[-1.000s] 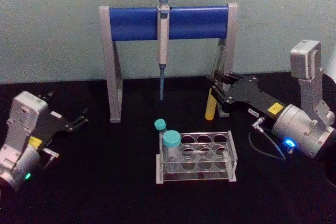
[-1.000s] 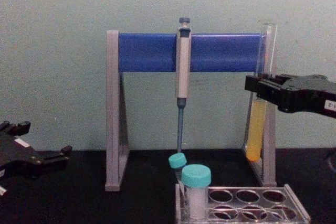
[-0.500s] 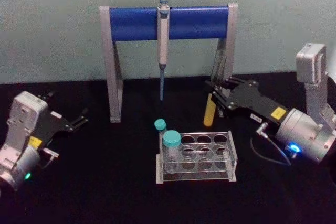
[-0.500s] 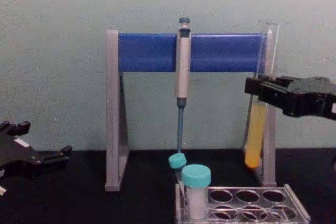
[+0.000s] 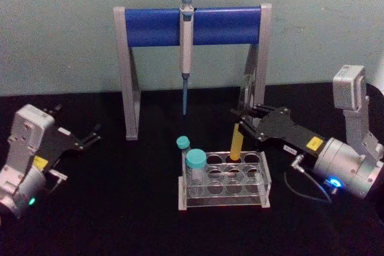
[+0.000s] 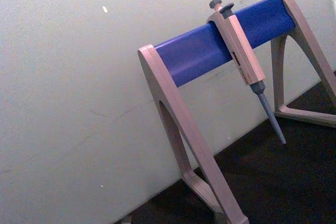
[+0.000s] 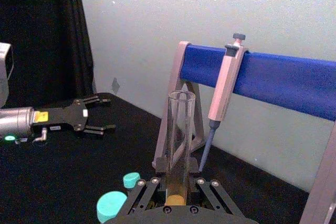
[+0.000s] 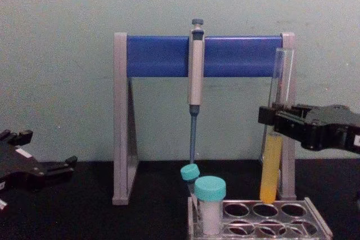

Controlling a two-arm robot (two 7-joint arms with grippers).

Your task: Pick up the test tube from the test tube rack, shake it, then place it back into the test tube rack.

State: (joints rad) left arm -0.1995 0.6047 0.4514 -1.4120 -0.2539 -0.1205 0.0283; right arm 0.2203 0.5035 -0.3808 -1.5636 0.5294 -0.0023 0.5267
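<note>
The test tube (image 5: 236, 141) is a tall clear glass tube with yellow liquid in its lower part, held upright. My right gripper (image 5: 243, 125) is shut on its middle, also seen in the chest view as right gripper (image 8: 271, 120) on the test tube (image 8: 271, 161). The tube's bottom sits at the rim of the middle hole in the back row of the test tube rack (image 5: 225, 200); I cannot tell whether it has entered. In the right wrist view the test tube (image 7: 179, 145) rises between the right gripper (image 7: 176, 184) fingers. My left gripper (image 5: 90, 136) is parked open at the far left.
Two teal-capped vials (image 5: 196, 160) (image 5: 183, 142) stand in the rack's left end. Behind the rack is the grey-and-blue pipette stand (image 5: 150, 26) with a hanging pipette (image 5: 186, 46). The tube is close to the stand's right leg (image 5: 257, 76).
My right gripper has come down and moved left toward the rack with the tube, whose bottom dropped from well above the table to the rack's rim. The left arm has not moved.
</note>
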